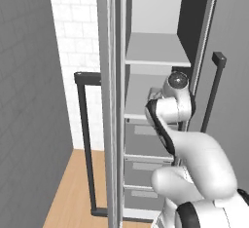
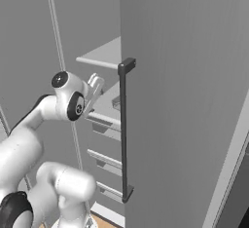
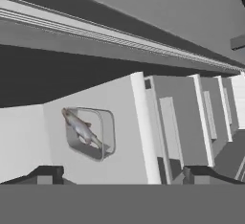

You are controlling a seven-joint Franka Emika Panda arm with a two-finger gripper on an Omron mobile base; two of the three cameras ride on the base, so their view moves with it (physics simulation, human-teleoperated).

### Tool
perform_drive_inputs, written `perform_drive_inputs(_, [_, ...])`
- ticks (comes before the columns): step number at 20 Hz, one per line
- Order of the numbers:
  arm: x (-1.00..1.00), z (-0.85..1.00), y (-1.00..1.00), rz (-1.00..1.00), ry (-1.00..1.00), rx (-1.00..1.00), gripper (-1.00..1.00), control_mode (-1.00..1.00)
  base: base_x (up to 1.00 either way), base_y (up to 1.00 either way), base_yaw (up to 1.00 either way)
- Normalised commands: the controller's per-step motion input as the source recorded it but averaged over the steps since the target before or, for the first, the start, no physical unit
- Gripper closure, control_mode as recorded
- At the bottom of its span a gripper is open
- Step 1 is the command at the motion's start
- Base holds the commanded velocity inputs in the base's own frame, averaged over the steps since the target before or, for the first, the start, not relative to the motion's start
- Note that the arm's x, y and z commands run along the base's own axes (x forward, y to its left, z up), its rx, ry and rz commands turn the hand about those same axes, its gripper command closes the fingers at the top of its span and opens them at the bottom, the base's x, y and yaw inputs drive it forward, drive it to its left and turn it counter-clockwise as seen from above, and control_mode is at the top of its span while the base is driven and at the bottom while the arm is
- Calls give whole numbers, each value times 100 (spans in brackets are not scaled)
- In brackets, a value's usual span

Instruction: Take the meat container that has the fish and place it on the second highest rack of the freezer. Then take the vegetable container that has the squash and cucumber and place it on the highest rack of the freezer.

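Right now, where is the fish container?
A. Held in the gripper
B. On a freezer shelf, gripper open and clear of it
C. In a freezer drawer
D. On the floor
B: the hand view shows the fish container resting on the pale shelf, with the gripper open and apart from it.

Lower shelf (image 1: 138, 95) partly hidden by the arm (drawers too).

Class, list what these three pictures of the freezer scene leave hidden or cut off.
- Left base view: the fish tray on its shelf is hidden behind the arm.
- Right base view: the freezer door covers most of the freezer's inside.
- Hand view: the open claw tips are cut off by the bottom edge.
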Motion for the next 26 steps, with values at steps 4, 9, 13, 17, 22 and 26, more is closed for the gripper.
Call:
perform_drive_inputs(4, [-89, 61, 12, -18, 10, 20, -100, -100, 0, 0, 0])
perform_drive_inputs(9, [-94, 22, 30, -26, 6, 25, -100, -100, 0, 0, 0])
perform_drive_inputs(13, [-100, 17, 9, -31, 0, 28, -100, -100, 0, 0, 0])
perform_drive_inputs(17, [-100, 12, 5, -33, 0, 29, -100, -100, 0, 0, 0])
perform_drive_inputs(22, [-72, 14, 23, -40, 0, 27, -100, -100, 0, 0, 0])
perform_drive_inputs(26, [-2, 25, 18, -45, 0, 18, -100, -100, 0, 0, 0])
